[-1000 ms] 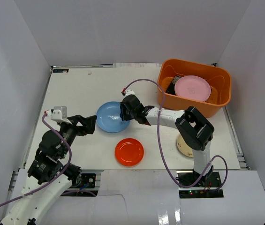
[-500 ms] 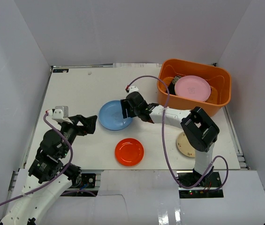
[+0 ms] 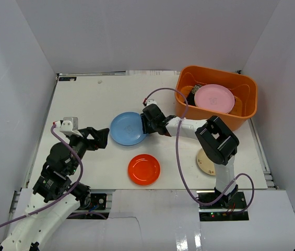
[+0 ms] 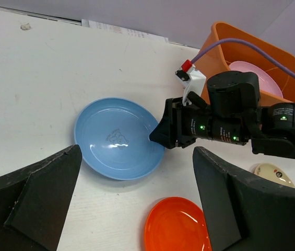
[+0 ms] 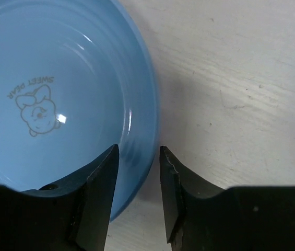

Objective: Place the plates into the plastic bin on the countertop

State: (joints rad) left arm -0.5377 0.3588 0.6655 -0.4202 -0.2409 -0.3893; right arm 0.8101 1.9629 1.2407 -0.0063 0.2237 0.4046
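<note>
Left tool: wide open, empty, above desk.
Right tool: nearly closed astride rim of blue plate; pinch unclear.
Bin: pink plate inside.

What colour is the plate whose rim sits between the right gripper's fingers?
Light blue plate, with a pale bear print; clearest in the right wrist view.

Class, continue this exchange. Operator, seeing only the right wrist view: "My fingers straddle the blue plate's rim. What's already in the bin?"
Observer: A pink plate lies in the orange bin, beside a black patterned object.
Operator: Which plates are outside it?
Observer: Besides your light blue plate, a red-orange plate and a beige plate lie on the countertop.
Operator: Where's the left gripper?
Observer: Open, left of the light blue plate, holding nothing.
</note>
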